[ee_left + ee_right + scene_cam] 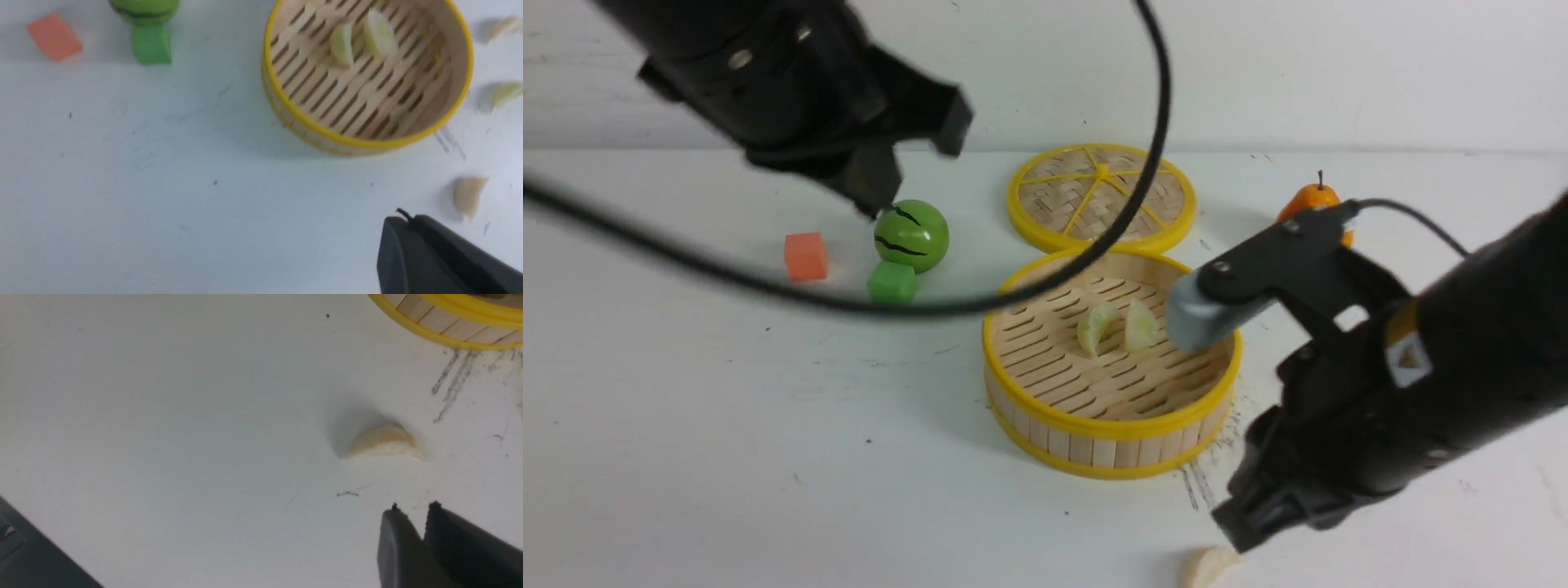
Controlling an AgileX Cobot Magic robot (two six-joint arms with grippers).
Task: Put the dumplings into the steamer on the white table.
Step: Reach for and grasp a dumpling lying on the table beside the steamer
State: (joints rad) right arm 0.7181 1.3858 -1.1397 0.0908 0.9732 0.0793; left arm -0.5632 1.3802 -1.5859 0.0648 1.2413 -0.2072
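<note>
At the table's (686,457) near edge, a dumpling (1207,567) lies just below the right gripper (1232,529).
Its fingers read as nearly together and empty; the dumpling's long axis seems to run crosswise to them. Beyond, the steamer (1111,445) holds two dumplings (1117,328). The left gripper (882,184) hangs far back over the melon (912,235); it is shut.

Two dumplings (1117,328) inside steamer (1111,425)

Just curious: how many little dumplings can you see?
5: two dumplings inside the steamer, three on the white table beside it.
</note>
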